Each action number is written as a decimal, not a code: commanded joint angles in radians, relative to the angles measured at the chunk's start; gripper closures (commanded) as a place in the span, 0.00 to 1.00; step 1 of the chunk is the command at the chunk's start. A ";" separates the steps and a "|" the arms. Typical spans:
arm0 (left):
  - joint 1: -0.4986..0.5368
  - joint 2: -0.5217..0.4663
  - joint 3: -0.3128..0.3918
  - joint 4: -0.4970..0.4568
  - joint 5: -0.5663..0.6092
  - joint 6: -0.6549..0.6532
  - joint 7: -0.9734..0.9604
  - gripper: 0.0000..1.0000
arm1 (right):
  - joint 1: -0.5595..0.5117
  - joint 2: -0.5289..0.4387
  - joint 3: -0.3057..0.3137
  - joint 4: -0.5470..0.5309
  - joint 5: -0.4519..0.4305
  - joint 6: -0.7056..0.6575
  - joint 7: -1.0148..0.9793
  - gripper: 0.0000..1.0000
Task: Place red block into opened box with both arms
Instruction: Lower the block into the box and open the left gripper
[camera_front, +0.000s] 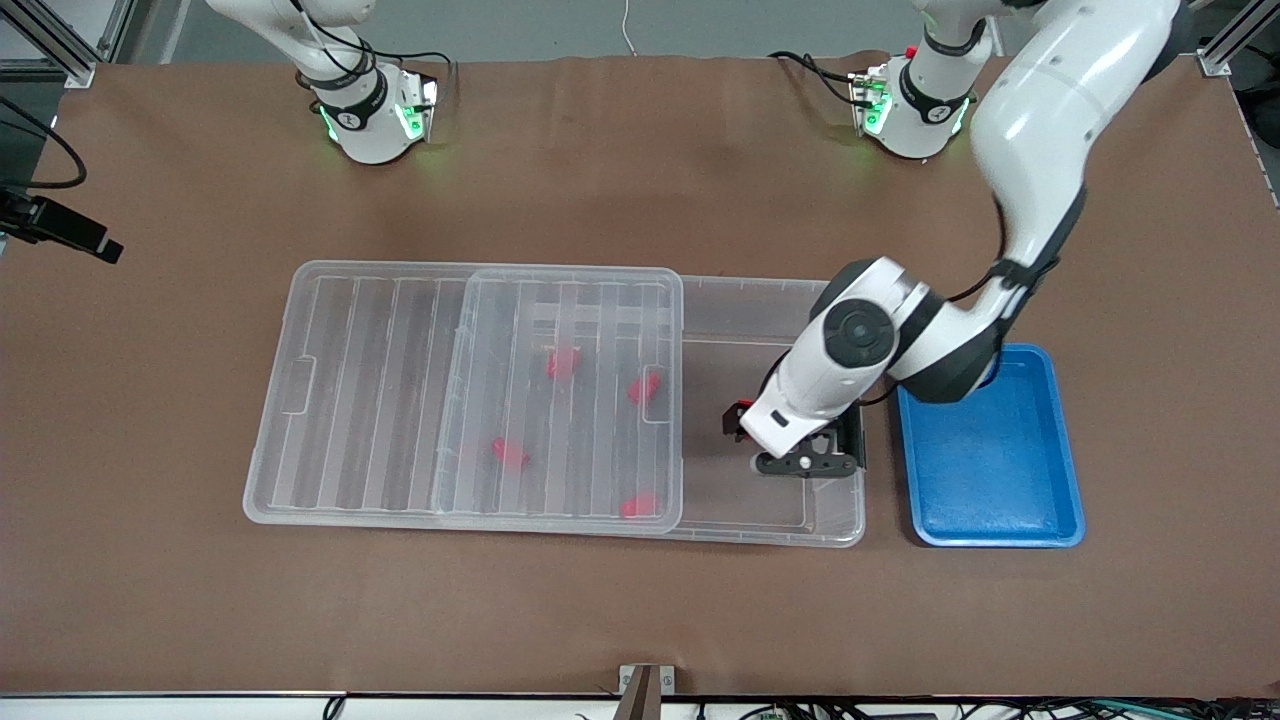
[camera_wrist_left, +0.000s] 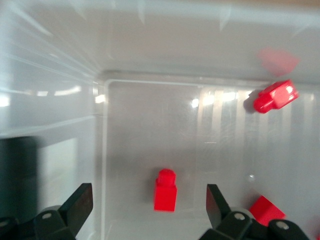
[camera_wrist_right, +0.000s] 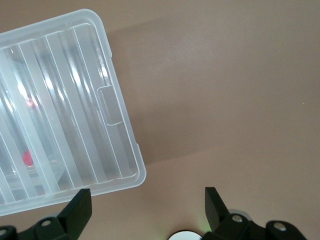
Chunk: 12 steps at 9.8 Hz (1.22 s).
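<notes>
The red block (camera_wrist_left: 165, 190) lies on the floor of the box (camera_front: 760, 290), free, with its stub pointing away from the wrist. My left gripper (camera_wrist_left: 147, 196) hangs open well above it, one finger on each side and neither touching. In the front view the left gripper (camera_front: 808, 460) is above the uncovered part of the box, and the arm hides the block. The ribbed lid (camera_front: 380, 390) is slid toward the right arm's end and covers the rest of the box. My right gripper (camera_wrist_right: 147, 197) is open and empty over bare table, beside the lid's end (camera_wrist_right: 65, 115).
Several other red blocks show through the lid (camera_front: 563, 362) (camera_front: 645, 388) (camera_front: 509, 452). Two more red blocks (camera_wrist_left: 275, 96) (camera_wrist_left: 265, 210) lie near the left gripper. A blue tray (camera_front: 1000, 500) stands beside the box at the left arm's end.
</notes>
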 joint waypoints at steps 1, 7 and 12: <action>0.101 -0.105 -0.063 0.000 -0.023 -0.145 0.002 0.00 | -0.030 -0.016 0.029 -0.017 0.019 0.011 -0.016 0.00; 0.299 -0.355 -0.088 0.060 -0.048 -0.373 0.091 0.00 | -0.030 -0.013 0.026 -0.017 0.006 0.044 -0.115 0.00; 0.434 -0.444 -0.064 0.121 -0.261 -0.522 0.388 0.00 | -0.047 0.113 0.020 -0.260 0.008 0.433 -0.401 0.97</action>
